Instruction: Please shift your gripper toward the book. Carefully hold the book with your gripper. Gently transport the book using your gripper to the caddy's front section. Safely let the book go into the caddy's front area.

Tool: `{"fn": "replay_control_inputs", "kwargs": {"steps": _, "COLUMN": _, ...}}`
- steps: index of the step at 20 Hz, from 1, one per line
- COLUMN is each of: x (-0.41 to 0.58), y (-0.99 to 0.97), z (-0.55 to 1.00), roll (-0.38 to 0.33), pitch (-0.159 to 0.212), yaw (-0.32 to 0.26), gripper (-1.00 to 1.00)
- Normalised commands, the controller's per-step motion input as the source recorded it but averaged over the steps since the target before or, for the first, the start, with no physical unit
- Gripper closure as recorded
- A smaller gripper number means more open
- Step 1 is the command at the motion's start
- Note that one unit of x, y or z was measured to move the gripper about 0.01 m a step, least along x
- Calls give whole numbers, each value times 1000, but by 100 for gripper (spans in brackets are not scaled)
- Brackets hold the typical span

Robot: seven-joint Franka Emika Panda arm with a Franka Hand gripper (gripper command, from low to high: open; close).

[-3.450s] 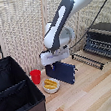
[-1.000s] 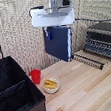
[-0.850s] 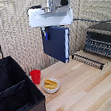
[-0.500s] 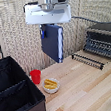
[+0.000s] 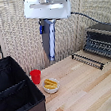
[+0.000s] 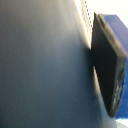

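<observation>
My gripper (image 5: pixel 46 23) hangs under the white block of the arm, shut on the top of the dark navy book (image 5: pixel 49 41). The book hangs upright in the air, edge-on to the exterior view, well above the wooden table. In the wrist view the book's dark cover (image 6: pixel 45 65) fills most of the picture, with one dark, blue-tipped finger (image 6: pixel 107 65) pressed against it. The black caddy (image 5: pixel 34 95) stands open at the exterior view's lower left, below and left of the book. A divider (image 5: pixel 16 89) bounds its long compartment nearest the camera (image 5: pixel 18 103).
A red cup (image 5: pixel 35 76) and a small bowl with yellow contents (image 5: pixel 50 85) stand on the table beside the caddy, below the book. A black toaster oven (image 5: pixel 104 40) with a pulled-out metal rack (image 5: pixel 87 60) stands at the exterior view's right.
The gripper has lifted the book off the table and carried it up. The book has turned from face-on to edge-on and drifted a little toward the exterior view's left.
</observation>
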Motion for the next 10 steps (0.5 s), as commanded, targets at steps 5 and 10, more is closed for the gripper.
{"fn": "replay_control_inputs", "kwargs": {"steps": 5, "x": 0, "y": 678, "z": 106, "roll": -8, "pitch": 0, "yaw": -186, "gripper": 100}}
{"fn": "replay_control_inputs", "kwargs": {"steps": 10, "x": 0, "y": 681, "z": 106, "roll": -8, "pitch": 0, "yaw": -188, "gripper": 100}}
